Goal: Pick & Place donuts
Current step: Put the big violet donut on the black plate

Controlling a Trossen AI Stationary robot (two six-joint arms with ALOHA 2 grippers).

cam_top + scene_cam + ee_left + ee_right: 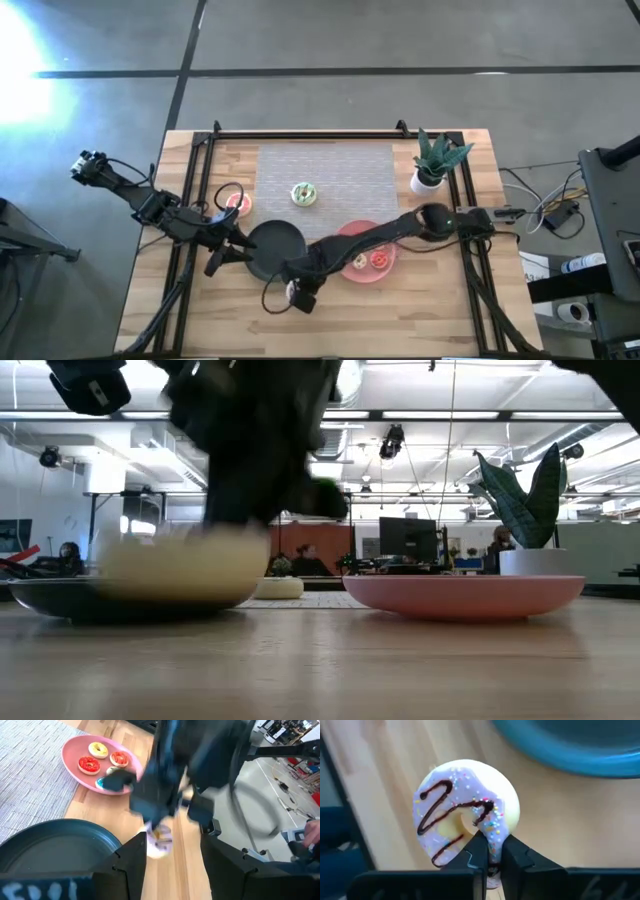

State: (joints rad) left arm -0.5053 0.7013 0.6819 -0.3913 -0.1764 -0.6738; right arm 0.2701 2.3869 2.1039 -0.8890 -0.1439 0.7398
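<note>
Right hand down at the near edge of the tabletop, just near of the black plate, fingers pinched together on the rim of a white donut with dark drizzle; donut held just above the wood beside the plate, not on it

Left hand at the black plate's left rim, fingers partly apart, holding nothing

Pink plate right of the black one, carrying small red and yellow donuts

One green-iced donut on the grey mat farther back; one pink-iced donut on the wood to its left

Potted plant at the far right corner
</note>
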